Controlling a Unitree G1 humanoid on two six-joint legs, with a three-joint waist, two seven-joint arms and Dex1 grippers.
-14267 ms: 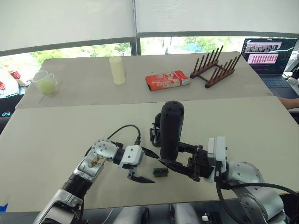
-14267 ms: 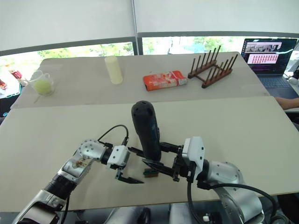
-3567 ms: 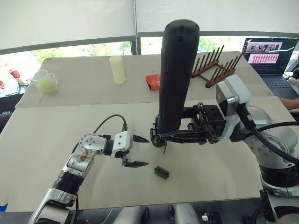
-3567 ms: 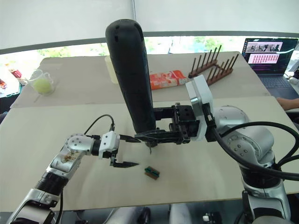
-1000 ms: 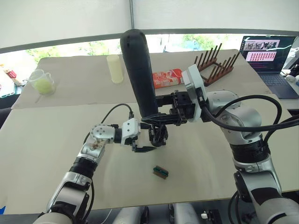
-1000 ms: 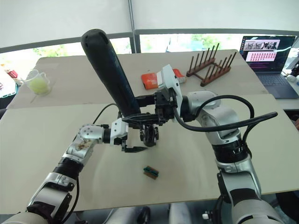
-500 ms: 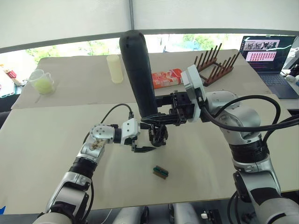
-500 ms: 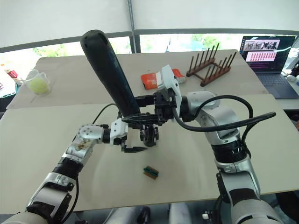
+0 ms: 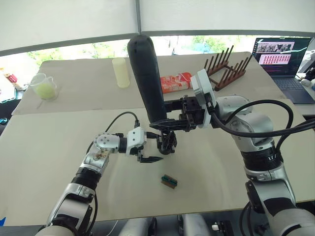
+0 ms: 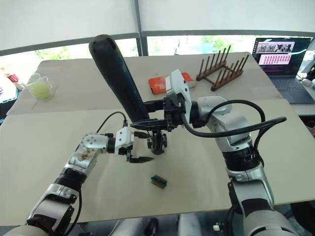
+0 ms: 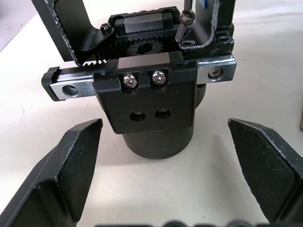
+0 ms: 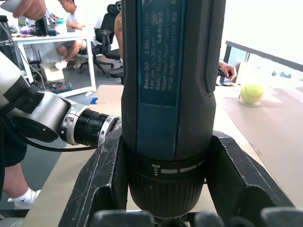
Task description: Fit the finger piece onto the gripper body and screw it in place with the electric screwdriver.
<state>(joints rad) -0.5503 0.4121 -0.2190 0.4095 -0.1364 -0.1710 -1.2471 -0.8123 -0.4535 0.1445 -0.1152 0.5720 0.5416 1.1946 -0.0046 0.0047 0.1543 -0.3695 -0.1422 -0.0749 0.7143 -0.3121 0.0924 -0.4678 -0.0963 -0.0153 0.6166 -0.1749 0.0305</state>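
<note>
My right gripper [image 9: 166,124] is shut on the electric screwdriver [image 9: 147,78], a long dark cylinder that leans back to the left. Its thin metal bit [image 11: 183,21] comes down onto the top of the gripper body [image 9: 167,141]. This black assembly with a toothed rail stands on its round base on the table. A black block with two silver screw heads [image 11: 147,97] sits on the rail. I cannot tell the finger piece apart from the body's black parts. My left gripper [image 9: 153,150] is open just left of the body, one finger to each side of it without touching.
A small green-brown block [image 9: 169,181] lies on the table in front of the body. On the far table stand a cup [image 9: 47,87], a pale cylinder [image 9: 121,72], a red pack [image 9: 174,82], a wooden rack [image 9: 224,69] and a laptop [image 9: 280,54].
My right gripper lifted the screwdriver from low over the table's front and carried its bit to the gripper body. The left gripper came up to the body. In the last second almost nothing moved.
</note>
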